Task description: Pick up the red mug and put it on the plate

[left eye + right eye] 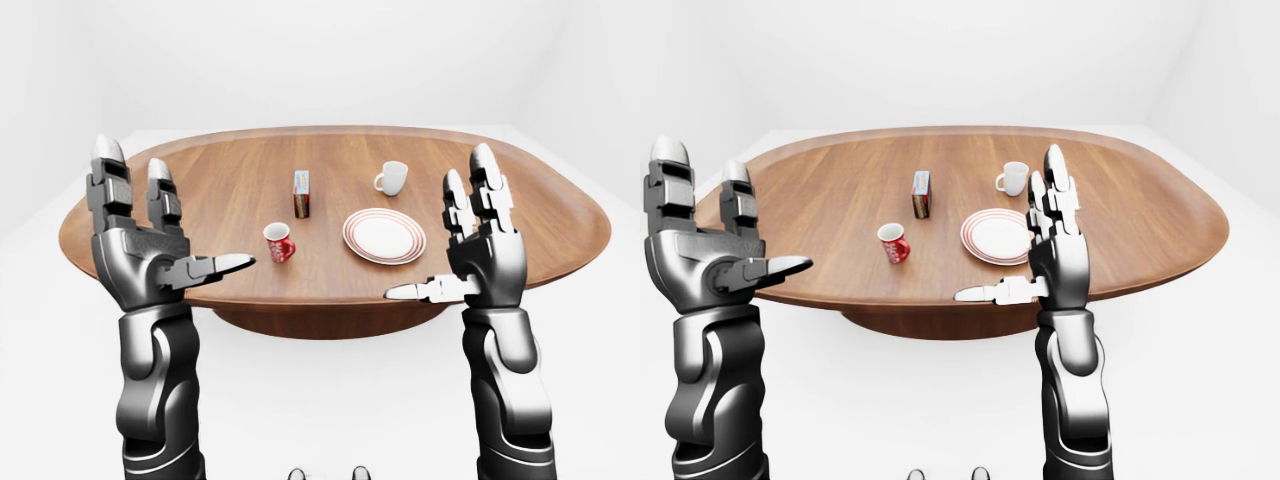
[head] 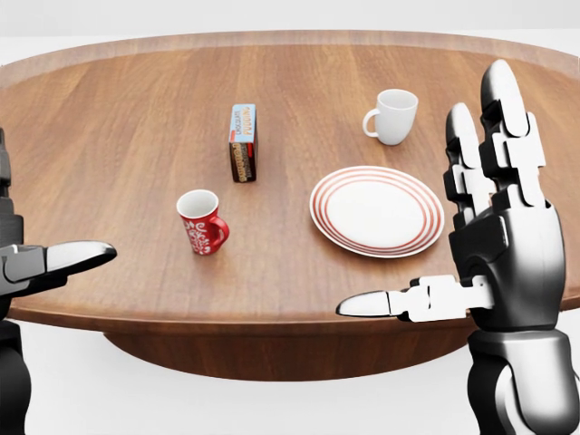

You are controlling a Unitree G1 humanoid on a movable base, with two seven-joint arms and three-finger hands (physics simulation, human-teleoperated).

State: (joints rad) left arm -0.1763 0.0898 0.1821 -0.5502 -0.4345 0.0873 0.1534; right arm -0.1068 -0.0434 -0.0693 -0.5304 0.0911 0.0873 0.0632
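red mug [image 2: 202,222]: stands upright on the surface [image 2: 136,136], left of the plate [image 2: 377,210] in the head view, well apart from it; handle points toward the plate
handling: looks like glazed ceramic, so likely stiff, fairly light, slick and breakable if dropped
where to hold: probably around the body from the side away from the handle; the open top rim is a poorer bet
left robot hand [image 1: 150,245]: fingers spread apart, raised, holding nothing, short of the surface edge
right robot hand [image 2: 494,245]: fingers spread apart, upright, holding nothing, near the plate side
plate: flat, red rings, nothing on it
mug count: two, one red and one white mug [image 2: 393,116]
plate count: one
box [image 2: 243,142]: one, standing on edge just above the red mug in the head view
robot hand count: two
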